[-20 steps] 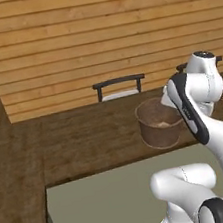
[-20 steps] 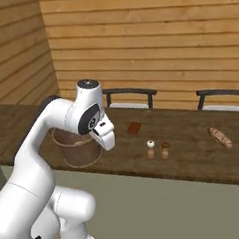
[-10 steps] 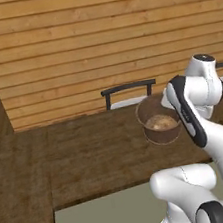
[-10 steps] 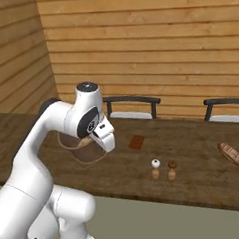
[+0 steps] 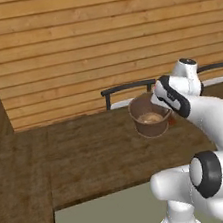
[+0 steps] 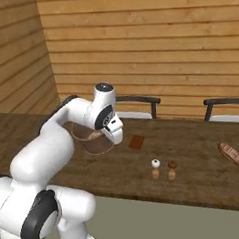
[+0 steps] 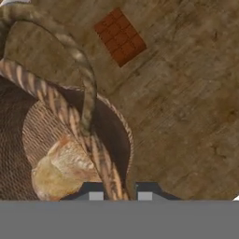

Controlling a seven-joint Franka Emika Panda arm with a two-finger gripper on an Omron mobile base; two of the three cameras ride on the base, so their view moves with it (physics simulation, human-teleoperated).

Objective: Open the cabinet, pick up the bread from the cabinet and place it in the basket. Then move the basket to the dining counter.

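My gripper (image 7: 120, 193) is shut on the rim of the round woven basket (image 7: 52, 100), whose thin handle arches over it. The tan bread (image 7: 60, 168) lies on the basket's bottom. In the left base view the basket (image 5: 142, 125) hangs just above the dark wood dining counter (image 5: 90, 157) with the bread (image 5: 151, 118) inside and the gripper (image 5: 166, 111) at its right rim. From the right base view the basket (image 6: 91, 143) is partly behind my forearm, with the gripper (image 6: 114, 140) at its near side. The cabinet is out of view.
On the counter (image 6: 193, 147) lie a brown chocolate bar (image 6: 137, 142), two small shakers (image 6: 155, 169) and a long flat loaf (image 6: 232, 154). Dark chairs (image 6: 135, 103) stand along the far side against a plank wall. The counter turns a corner at left (image 5: 20, 198).
The whole picture has shifted, so the base has driven closer along the counter. The basket stays gripped and has moved slightly forward over the counter.
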